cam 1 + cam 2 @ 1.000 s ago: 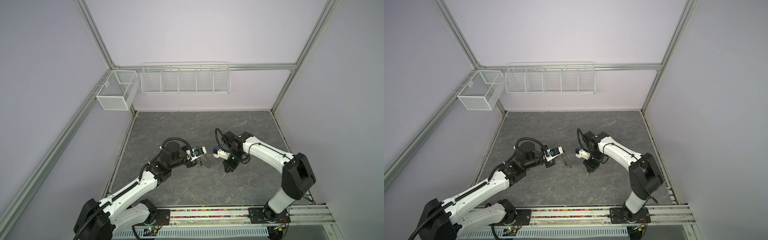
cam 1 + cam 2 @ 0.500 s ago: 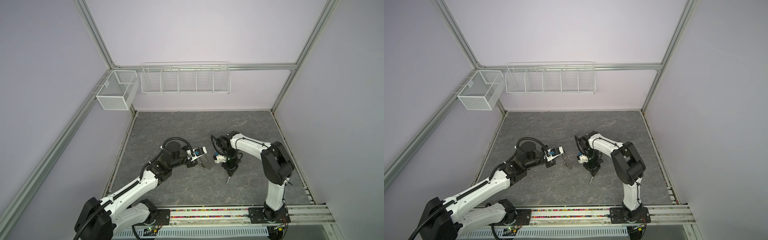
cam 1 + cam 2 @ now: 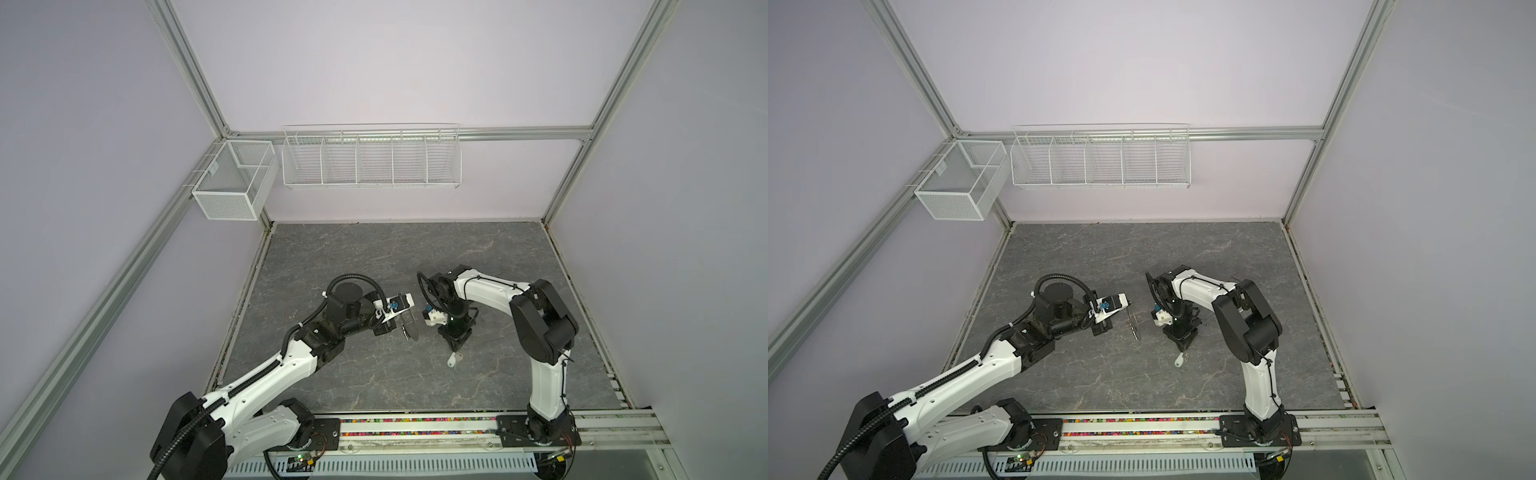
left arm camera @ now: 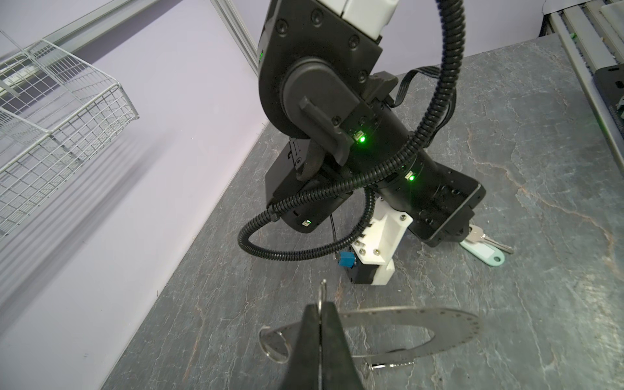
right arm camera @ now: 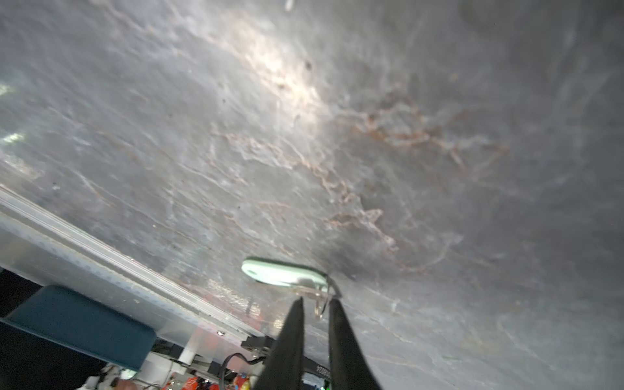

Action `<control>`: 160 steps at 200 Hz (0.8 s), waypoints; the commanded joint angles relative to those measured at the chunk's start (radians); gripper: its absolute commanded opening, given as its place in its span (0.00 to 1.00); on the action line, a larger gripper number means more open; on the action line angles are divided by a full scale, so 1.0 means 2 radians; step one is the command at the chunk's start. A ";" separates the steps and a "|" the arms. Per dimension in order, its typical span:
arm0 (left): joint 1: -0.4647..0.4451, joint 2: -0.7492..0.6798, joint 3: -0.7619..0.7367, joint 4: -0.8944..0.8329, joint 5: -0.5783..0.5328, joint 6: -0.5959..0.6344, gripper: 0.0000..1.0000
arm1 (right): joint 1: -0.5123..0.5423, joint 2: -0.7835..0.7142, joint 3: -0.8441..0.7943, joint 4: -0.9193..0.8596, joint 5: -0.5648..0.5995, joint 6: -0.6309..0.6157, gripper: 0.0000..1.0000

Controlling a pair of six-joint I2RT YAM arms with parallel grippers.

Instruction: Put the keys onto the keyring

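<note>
My left gripper (image 4: 320, 305) is shut on the thin rim of the keyring (image 4: 422, 324), a flat grey metal ring with small holes. In both top views the keyring (image 3: 409, 328) (image 3: 1133, 323) hangs edge-on above the table. A small split ring (image 4: 275, 344) sits at its rim. A silver key with a white tag (image 3: 454, 359) (image 3: 1179, 359) (image 4: 483, 251) lies on the table. My right gripper (image 5: 316, 302) (image 3: 456, 343) points down at it, open. Its fingertips straddle the key's small ring beside the white tag (image 5: 283, 273).
The dark marbled table (image 3: 374, 257) carries both arms. A white mesh box (image 3: 232, 187) and a wire rack (image 3: 370, 160) hang on the back walls. The arms' base rail (image 3: 415, 430) runs along the front edge.
My right gripper swung down towards the table and its jaws parted. The white-tagged key that hung from it now lies on the table. The left gripper has kept still with the keyring.
</note>
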 commanded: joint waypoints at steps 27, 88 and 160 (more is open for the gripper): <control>0.001 -0.005 -0.003 0.014 0.014 -0.004 0.00 | -0.007 -0.047 0.001 0.050 0.001 0.032 0.35; 0.001 -0.005 -0.009 0.036 0.020 0.000 0.00 | -0.008 -0.214 -0.152 0.179 0.040 0.167 0.37; 0.001 0.014 -0.003 0.057 0.043 0.006 0.00 | 0.023 -0.390 -0.360 0.369 0.072 0.285 0.29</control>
